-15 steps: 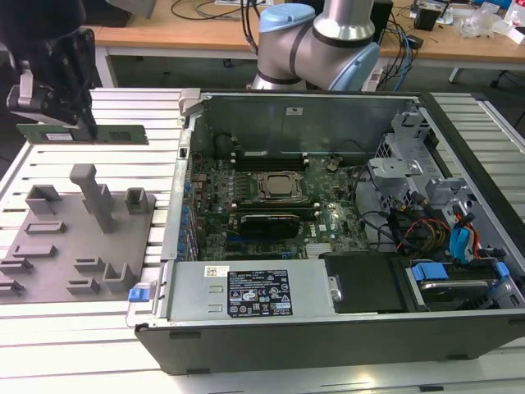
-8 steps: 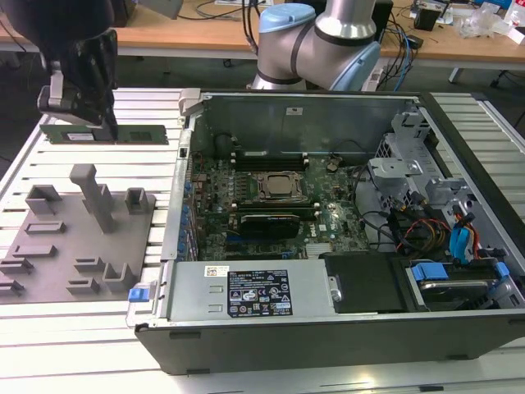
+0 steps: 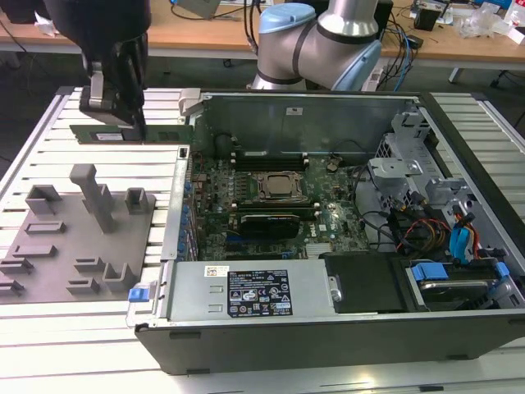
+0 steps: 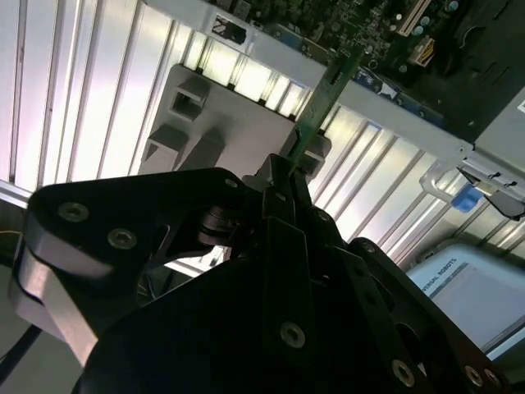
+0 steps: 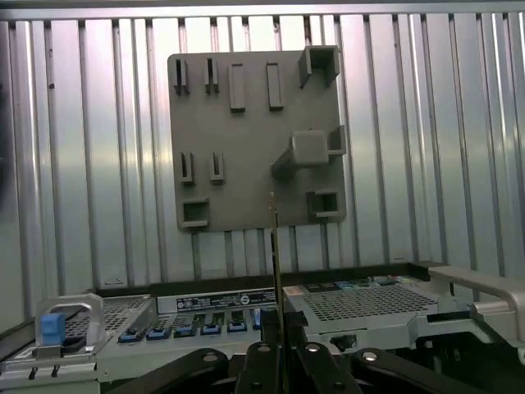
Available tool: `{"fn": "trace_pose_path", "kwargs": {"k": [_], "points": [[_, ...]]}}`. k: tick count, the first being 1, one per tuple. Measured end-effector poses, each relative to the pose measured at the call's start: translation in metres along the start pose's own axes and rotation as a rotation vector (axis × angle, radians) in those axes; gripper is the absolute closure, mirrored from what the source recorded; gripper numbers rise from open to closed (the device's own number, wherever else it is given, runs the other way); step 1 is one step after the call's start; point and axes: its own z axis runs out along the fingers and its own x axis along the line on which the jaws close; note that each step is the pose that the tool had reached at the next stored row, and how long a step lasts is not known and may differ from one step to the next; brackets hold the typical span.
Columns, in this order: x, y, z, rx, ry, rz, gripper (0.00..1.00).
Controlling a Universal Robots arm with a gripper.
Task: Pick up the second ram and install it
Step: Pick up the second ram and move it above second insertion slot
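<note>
Gripper clamps second ram edge-on; exterior view shows its length.

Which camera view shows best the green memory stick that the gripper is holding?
The exterior view: the second ram shows nearly its whole length there, held level by the gripper over the slatted table. Both wrist views look along it, so it appears as a narrow strip, seen almost edge-on.
</note>
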Motion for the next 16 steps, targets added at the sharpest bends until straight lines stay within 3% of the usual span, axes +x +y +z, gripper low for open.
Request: {"fn": "trace_pose_path", "kwargs": {"k": [1, 9, 14, 16], "points": [[-0.0004, -0.0048, -0.0002, -0.0001, 0.0000, 0.000, 0.86], [-0.0018, -0.0246, -0.0011, -0.0001, 0.0000, 0.000, 0.86], [-0.0035, -0.0486, -0.0021, -0.0002, 0.0000, 0.000, 0.86], [-0.0038, -0.0540, -0.0024, -0.0002, 0.0000, 0.000, 0.86]]}}
